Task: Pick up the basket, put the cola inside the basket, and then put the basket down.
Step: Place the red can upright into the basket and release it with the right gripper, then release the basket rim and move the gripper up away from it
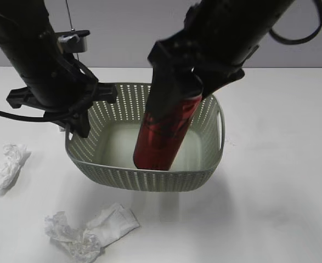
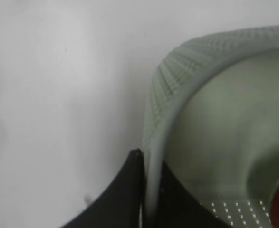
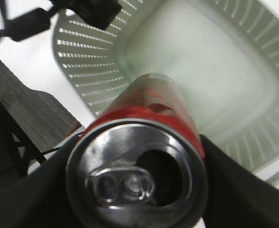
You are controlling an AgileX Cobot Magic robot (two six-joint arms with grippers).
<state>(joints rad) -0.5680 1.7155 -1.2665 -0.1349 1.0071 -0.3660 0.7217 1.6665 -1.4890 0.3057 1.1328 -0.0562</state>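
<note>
Nearest the exterior camera, a crumpled white tissue [image 1: 92,229] lies on the white table [image 1: 270,208], with a second tissue wad [image 1: 8,165] farther back at the left edge. Just behind them sits the pale green slotted basket [image 1: 150,178], its near wall facing the lens; whether its base touches the table or hangs just above it cannot be told. Inside the basket, the red cola can [image 1: 163,134] leans with its bottom low against the near wall and its top tilted toward the right. The right gripper [image 1: 174,68] is clamped around the upper part of the can; the right wrist view shows the can's silver top [image 3: 137,175] with its opened mouth and pull tab, dark fingers [image 3: 239,190] pressed on either side, and the basket's floor [image 3: 210,71] below. At the basket's left rim, the left gripper [image 1: 81,118] is closed on the wall, and the left wrist view shows its black fingers [image 2: 125,194] pinching the rim [image 2: 153,142] from outside and inside near a rounded corner. Behind both black arms runs a plain grey wall [image 1: 122,27].
</note>
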